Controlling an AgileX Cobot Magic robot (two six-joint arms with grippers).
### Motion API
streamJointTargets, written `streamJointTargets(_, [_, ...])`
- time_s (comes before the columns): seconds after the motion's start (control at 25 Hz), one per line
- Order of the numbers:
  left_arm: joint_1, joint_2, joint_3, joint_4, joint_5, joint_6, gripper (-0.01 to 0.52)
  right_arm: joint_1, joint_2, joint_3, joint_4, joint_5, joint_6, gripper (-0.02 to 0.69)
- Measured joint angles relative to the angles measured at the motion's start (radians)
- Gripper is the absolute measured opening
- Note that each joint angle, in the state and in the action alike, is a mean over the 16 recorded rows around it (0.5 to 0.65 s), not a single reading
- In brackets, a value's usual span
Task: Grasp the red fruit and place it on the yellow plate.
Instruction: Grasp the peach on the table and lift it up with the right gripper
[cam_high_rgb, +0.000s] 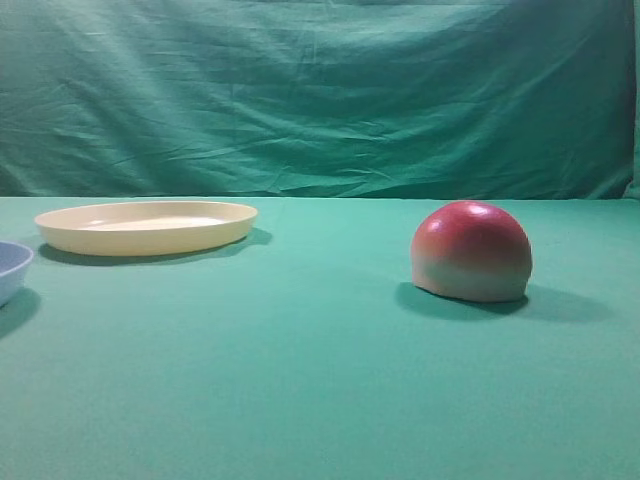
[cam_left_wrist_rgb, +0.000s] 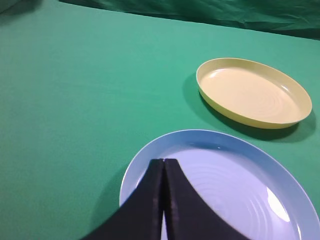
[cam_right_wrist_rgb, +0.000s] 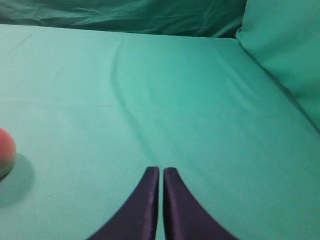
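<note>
Count of plates: two, one yellow plate and one light blue dish; both stood on the green cloth.
Count of fruits: one red fruit.
Count of grippers: two, the left gripper and the right gripper, each seen only by its own wrist camera.
Left gripper: the two dark fingers were pressed together at the tips and held nothing; they hung over the near part of the light blue dish.
Yellow plate from the left jaws: it lay ahead of the tips and to their right, past the far rim of the blue dish, just beside it but not touching.
Red fruit, look: a glossy dome with the flat side down, deep red on top, fading to pale yellow-green near the base, with a small bright highlight on the crown.
Red fruit, place: it rested on the cloth, well apart from the yellow plate; from the right jaws it was far to their left and a little ahead, only a pink and pale edge in that view.
Right gripper: the fingers were slightly apart, a narrow gap at the tips, with nothing between them, over bare cloth.
High view only: the whole fruit, with plate and fruit together.
Left wrist view only: the rings in the blue dish floor.
Right wrist view only: the raised fold of cloth ahead and to the right of the jaws.
</note>
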Motion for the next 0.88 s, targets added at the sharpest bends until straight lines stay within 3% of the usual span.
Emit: streamJointTargets(0.88, [0.000,0.000,0.000,0.000,0.000,0.000,0.000,0.000,0.000,0.000,-0.001,-0.002,-0.002,0.000])
